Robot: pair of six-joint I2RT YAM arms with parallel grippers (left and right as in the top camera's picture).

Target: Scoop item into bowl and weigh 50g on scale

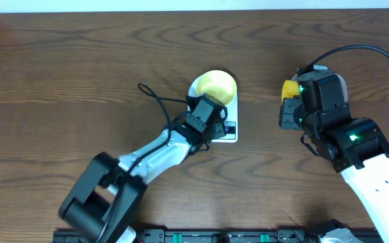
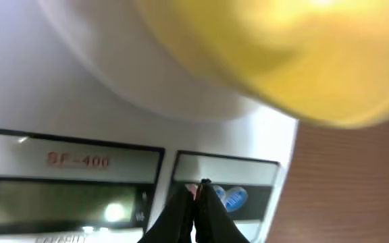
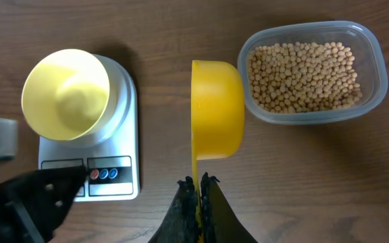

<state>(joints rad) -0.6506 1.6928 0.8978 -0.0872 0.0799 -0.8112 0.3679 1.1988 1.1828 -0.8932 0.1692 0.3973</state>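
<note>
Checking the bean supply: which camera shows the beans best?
Right wrist: the beans lie in the clear tub, sharp and fully in frame. Overhead shows none, probably hidden under the right arm. Left wrist sees the scale and bowl, no beans.

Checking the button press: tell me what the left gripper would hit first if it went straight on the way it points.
Probably the white flat digital kitchen scale, at its small red button; the shut left gripper points right at it, though depth is unclear.
</note>
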